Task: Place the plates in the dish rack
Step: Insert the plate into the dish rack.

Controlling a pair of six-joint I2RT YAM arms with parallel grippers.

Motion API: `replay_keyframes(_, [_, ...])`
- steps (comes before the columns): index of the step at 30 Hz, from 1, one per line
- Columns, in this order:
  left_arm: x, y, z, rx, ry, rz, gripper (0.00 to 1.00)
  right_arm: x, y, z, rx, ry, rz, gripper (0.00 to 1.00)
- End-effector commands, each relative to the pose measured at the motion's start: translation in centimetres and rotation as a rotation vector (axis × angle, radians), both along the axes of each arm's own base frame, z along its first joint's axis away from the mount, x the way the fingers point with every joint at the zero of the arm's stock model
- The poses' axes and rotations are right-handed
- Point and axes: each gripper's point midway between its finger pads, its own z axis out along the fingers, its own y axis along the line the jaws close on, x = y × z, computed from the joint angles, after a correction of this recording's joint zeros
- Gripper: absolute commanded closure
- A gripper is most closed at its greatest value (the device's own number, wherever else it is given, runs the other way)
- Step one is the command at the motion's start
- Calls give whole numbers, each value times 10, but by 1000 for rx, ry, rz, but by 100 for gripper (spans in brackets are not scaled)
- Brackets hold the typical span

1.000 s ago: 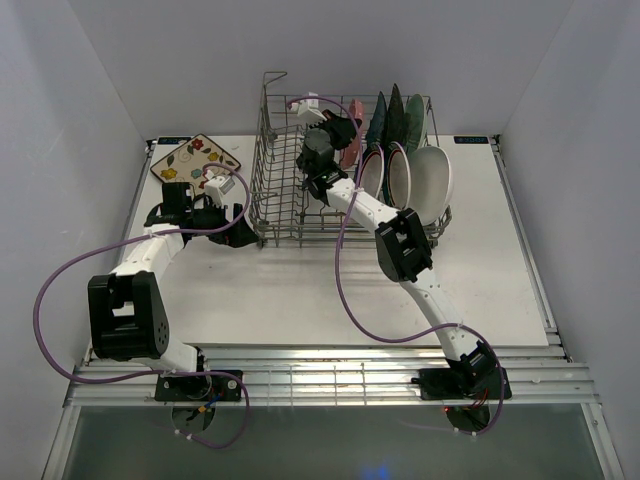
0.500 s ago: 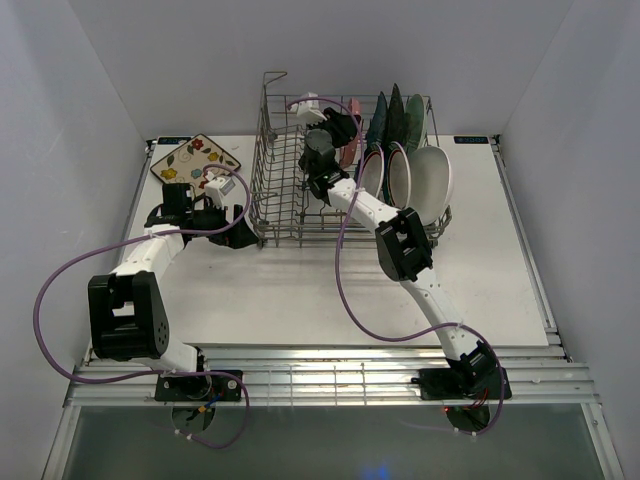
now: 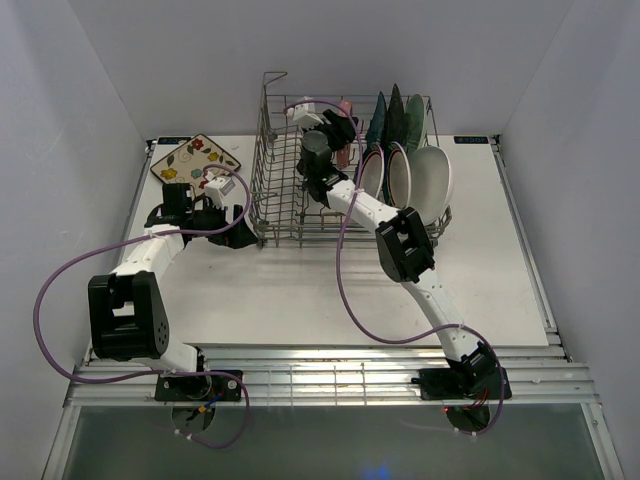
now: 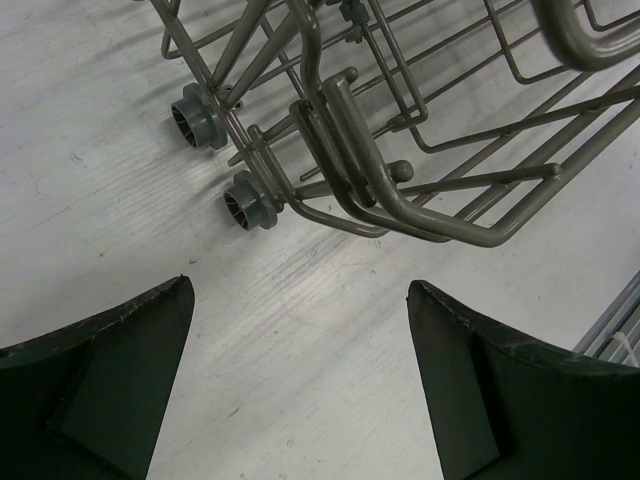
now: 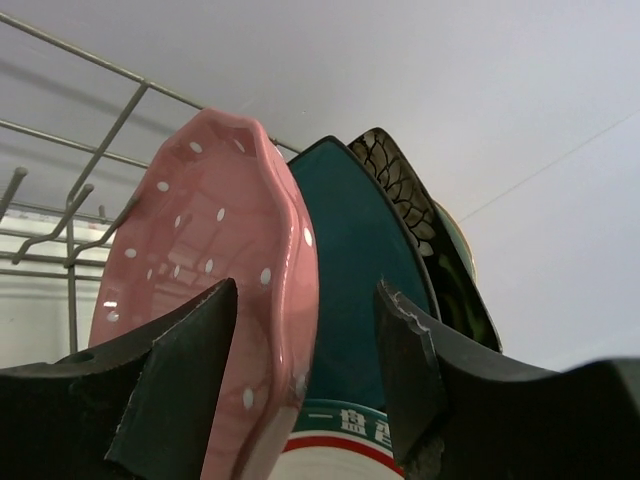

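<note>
The grey wire dish rack [image 3: 285, 205] stands mid-table. Its right side holds upright plates: pink dotted [image 3: 346, 108], teal [image 3: 378, 122], black floral [image 3: 396, 112], mint [image 3: 415, 118], two green-rimmed white rounds [image 3: 372, 172] and a plain white one [image 3: 433, 185]. A cream floral square plate [image 3: 195, 158] lies flat on the table at the left. My right gripper [image 5: 307, 290] is open inside the rack, its fingers on either side of the pink plate's [image 5: 210, 260] rim, with a gap to the right finger. My left gripper [image 4: 300, 288] is open and empty over the table by the rack's near-left corner [image 4: 400, 200].
The rack rests on small grey wheels [image 4: 195, 112] just ahead of my left fingers. White walls close in the table on three sides. The teal plate [image 5: 360, 270] stands right behind the pink one, and a green-rimmed round [image 5: 340, 445] sits below.
My right gripper has opened from shut, letting go of the pink dotted plate, which now stands in the rack. The left arm has not moved.
</note>
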Motion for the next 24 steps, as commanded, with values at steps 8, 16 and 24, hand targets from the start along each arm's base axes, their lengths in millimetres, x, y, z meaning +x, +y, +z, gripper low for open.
replay_keyframes(8, [4,1,17,19,-70,4,2,-43,11,116,178,-136,81,39])
replay_keyframes(16, [2,2,17,22,-73,5,2,-64,20,121,292,-65,163,47])
replay_keyframes(24, [1,3,20,31,-90,12,2,-89,42,77,423,217,331,57])
